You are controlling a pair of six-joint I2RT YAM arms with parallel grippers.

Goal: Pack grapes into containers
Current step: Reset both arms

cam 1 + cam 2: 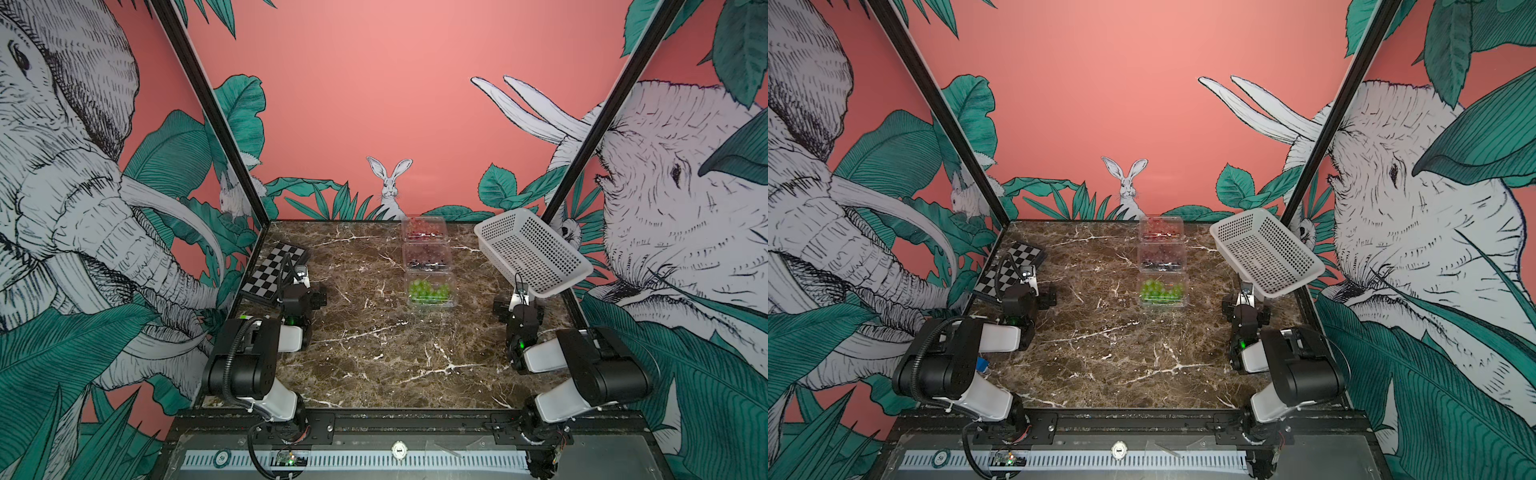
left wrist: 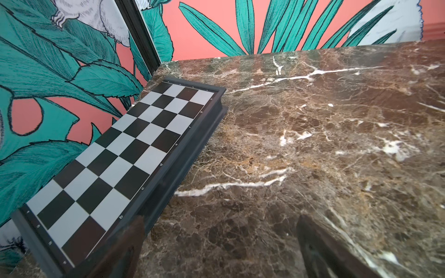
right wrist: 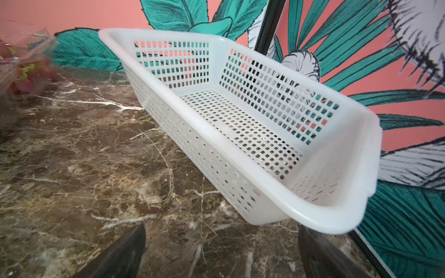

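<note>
Nearest us, the left gripper (image 2: 220,220) and right gripper (image 3: 222,228) both stand wide open with nothing between the jaws, one at each side of the table (image 1: 374,353). The three containers (image 1: 427,255) sit in a row running away from us down the middle, with grapes (image 1: 428,289) inside each (green nearest, dark next, red farthest). The row lies forward and inward of both grippers, and we judge the right arm nearer. The basket (image 1: 532,249) is empty.
</note>
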